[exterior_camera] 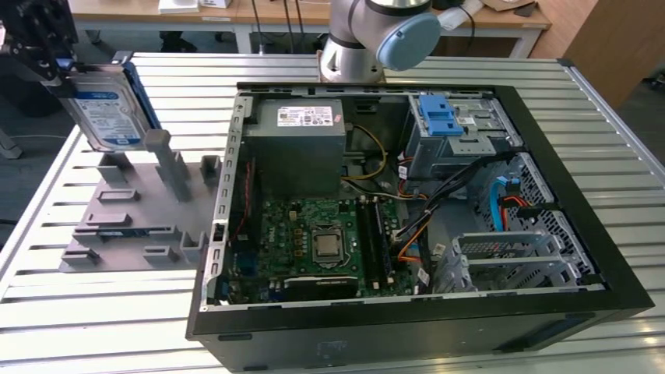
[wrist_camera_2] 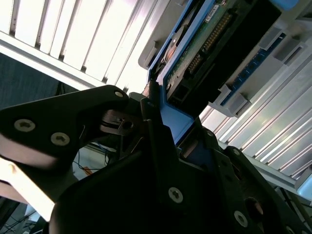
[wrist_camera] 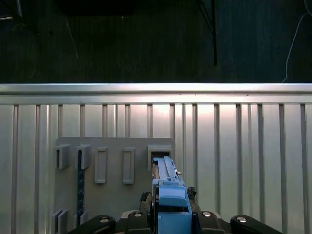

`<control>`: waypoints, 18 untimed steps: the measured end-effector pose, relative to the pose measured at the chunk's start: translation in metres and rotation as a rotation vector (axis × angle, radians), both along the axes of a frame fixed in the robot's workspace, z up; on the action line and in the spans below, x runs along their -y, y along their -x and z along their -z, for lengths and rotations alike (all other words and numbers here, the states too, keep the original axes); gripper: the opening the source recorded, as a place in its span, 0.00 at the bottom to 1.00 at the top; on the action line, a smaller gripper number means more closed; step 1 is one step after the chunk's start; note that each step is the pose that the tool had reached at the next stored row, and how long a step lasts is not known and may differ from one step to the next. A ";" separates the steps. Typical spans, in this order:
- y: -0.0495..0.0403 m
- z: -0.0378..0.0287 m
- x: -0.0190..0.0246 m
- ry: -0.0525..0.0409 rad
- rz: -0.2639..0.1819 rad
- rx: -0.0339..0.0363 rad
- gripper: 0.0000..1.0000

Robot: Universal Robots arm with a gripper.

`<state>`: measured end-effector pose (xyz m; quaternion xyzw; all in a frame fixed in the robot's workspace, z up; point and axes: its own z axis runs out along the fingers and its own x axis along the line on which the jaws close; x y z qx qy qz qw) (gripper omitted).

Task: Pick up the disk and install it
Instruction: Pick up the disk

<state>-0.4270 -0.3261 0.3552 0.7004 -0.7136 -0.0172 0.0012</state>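
Currently, the disk (exterior_camera: 107,117) is held on edge, clamped by its blue bracket (wrist_camera: 171,204) between closed jaws, above the grey holder (exterior_camera: 124,222) on the slatted worktop (exterior_camera: 104,327), at the exterior view's left of the open computer case (exterior_camera: 416,195).

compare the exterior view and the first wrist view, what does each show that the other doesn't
Exterior view: the open computer case with its motherboard and power supply. First wrist view: the disk edge-on, narrow end toward the camera. Both: the gripper shut on the disk, the grey fixture, the slatted table.
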 end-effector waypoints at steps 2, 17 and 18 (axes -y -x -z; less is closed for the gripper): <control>0.0000 -0.0017 0.0000 0.0000 0.000 -0.0001 0.36; 0.0000 -0.0074 0.0000 -0.0020 0.000 0.0003 0.36; 0.0000 -0.0076 0.0000 -0.0019 0.000 0.0002 0.36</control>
